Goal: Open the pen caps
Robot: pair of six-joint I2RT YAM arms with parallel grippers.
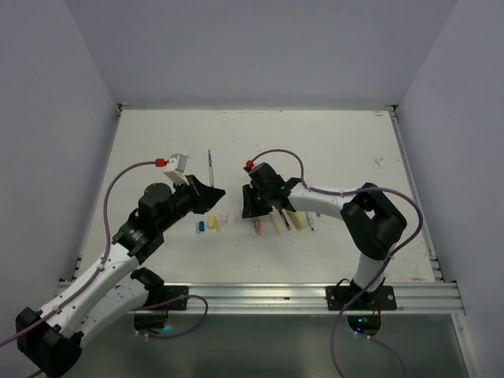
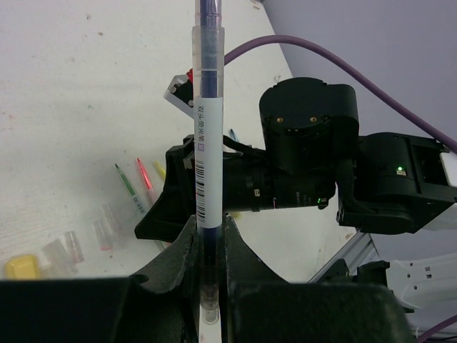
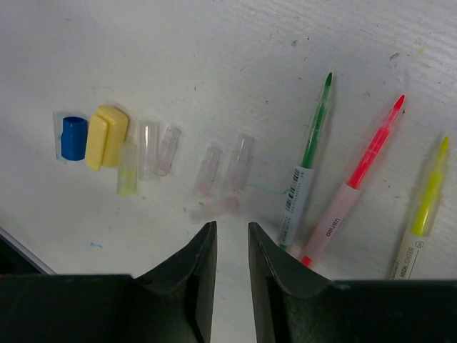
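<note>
My left gripper (image 1: 211, 193) is shut on a dark blue pen (image 2: 207, 143) with a white barcode label; the pen stands up between the jaws (image 2: 211, 229), and its far end runs out of the left wrist view. My right gripper (image 3: 230, 232) is open and empty, low over the table. Just beyond its tips lie loose pen caps: a blue one (image 3: 73, 137), a yellow one (image 3: 107, 136), a pale yellow one (image 3: 127, 168) and several clear or pink-tinted ones (image 3: 240, 161). A blurred pinkish cap (image 3: 214, 207) lies nearest the tips. The blue cap (image 1: 200, 227) and the yellow cap (image 1: 211, 224) also show in the top view.
Uncapped green (image 3: 308, 157), pink (image 3: 357, 186) and yellow (image 3: 425, 207) pens lie side by side right of the caps. In the top view more pens (image 1: 299, 219) lie under the right arm (image 1: 331, 198). The two grippers are close together mid-table.
</note>
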